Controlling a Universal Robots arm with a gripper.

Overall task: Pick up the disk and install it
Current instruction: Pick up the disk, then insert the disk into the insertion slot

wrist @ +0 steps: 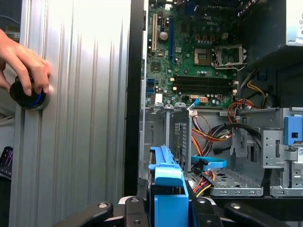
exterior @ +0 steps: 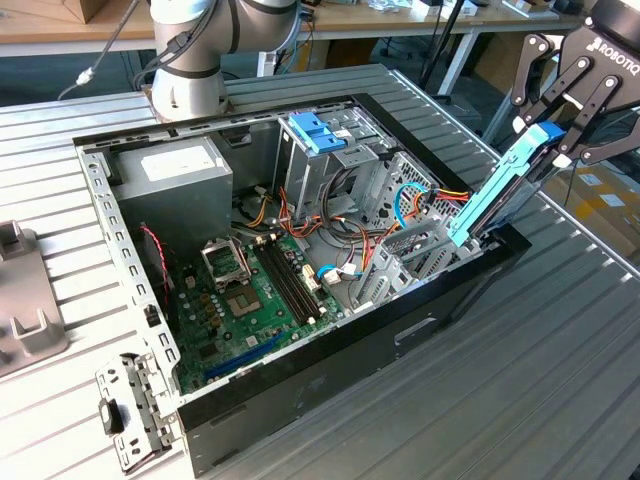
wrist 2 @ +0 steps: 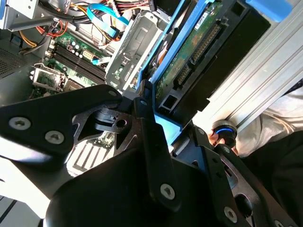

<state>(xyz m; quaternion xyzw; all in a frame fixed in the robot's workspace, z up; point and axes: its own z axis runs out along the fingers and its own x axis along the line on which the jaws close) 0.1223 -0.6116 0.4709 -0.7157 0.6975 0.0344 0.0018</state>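
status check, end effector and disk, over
End effector shut on disk. Disk tilted, lower end at case edge. Hand on table knob.

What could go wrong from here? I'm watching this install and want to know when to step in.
The gripper holds the disk tilted by one end above the case edge; it could slip or knock that edge. Loose cables lie near the bay and might snag. A hand rests on a knob beside the case, close to the arm's working area.

white maker's lettering on the gripper (exterior: 552, 140) body, printed white label on the power supply (exterior: 172, 176), small print on motherboard (wrist: 199, 52)
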